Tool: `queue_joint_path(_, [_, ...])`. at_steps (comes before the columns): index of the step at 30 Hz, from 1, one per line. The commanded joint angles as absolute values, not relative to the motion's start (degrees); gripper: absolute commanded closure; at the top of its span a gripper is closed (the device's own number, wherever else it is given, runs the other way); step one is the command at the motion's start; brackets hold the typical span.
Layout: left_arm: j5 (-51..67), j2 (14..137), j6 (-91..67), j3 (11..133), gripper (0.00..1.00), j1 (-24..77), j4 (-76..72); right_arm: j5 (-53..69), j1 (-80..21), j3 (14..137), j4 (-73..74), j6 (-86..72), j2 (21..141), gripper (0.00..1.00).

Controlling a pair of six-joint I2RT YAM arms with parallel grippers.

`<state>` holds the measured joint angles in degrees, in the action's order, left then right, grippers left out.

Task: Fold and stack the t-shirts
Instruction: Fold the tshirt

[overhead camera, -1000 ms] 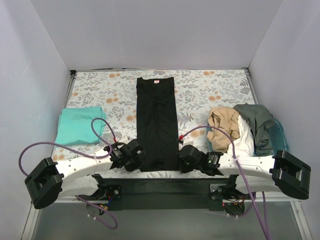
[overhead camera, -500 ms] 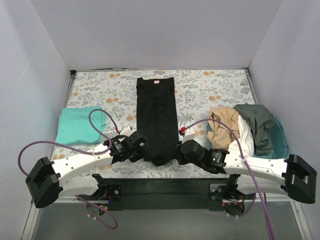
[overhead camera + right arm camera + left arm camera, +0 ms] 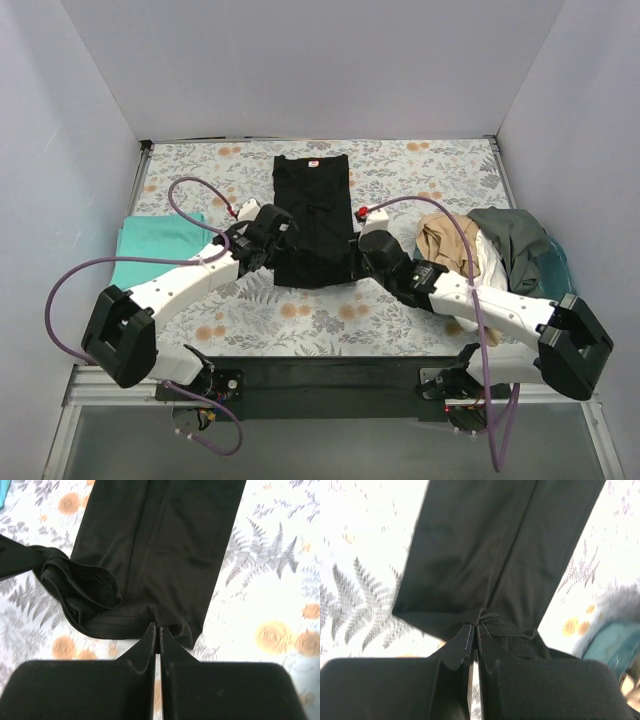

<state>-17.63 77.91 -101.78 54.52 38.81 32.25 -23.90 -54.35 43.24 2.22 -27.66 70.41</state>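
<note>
- I see the black t-shirt (image 3: 312, 200) in the middle of the tabletop (image 3: 420, 180). It is folded into a long thin strip.
- Its neck end points away from me. A small red and white label (image 3: 314, 163) shows there.
- The far part of the strip lies flat. The near end is bunched up and hangs in a droopy fold between my two hands.
- My left hand (image 3: 277, 238) is at the left near corner of the strip. In the left wrist view its two fingers (image 3: 465, 640) are pressed together, with the black cloth pinched between them.
- My right hand (image 3: 362, 250) is at the right near corner. In the right wrist view its fingers (image 3: 148, 640) are also pressed together, and they pinch the stitched bottom edge of the black shirt.
- Both arms reach forward and lean in toward each other over the tabletop.
- A folded teal t-shirt (image 3: 150, 250) lies flat on the left side, well apart from the black one.
- On the right there is a heap with a tan t-shirt (image 3: 445, 245), a white t-shirt (image 3: 490, 270) and a grey t-shirt (image 3: 515, 245). A see-through teal basket (image 3: 560, 270) peeks out from under the heap.
</note>
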Motion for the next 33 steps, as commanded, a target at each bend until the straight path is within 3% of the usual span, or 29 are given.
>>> queue_joint_path(1, [-18.89,81.80,-98.18,59.49,1.00,36.48,29.97,-20.23,-50.46,48.32,-4.03,-21.80,74.77,0.99])
queue_joint_path(14, [-19.34,95.62,-92.47,72.15,1.00,29.45,29.27,-13.10,-39.56,62.04,-5.27,-18.28,91.13,0.99])
queue_joint_path(31, [-13.98,107.57,-87.98,79.54,1.00,23.38,25.49,-10.82,-34.63,71.18,-5.27,-17.84,104.41,0.99])
queue_joint_path(33, [-13.62,108.63,-87.45,80.59,1.00,23.03,25.49,-9.76,-33.93,72.07,-5.19,-18.02,106.07,0.94])
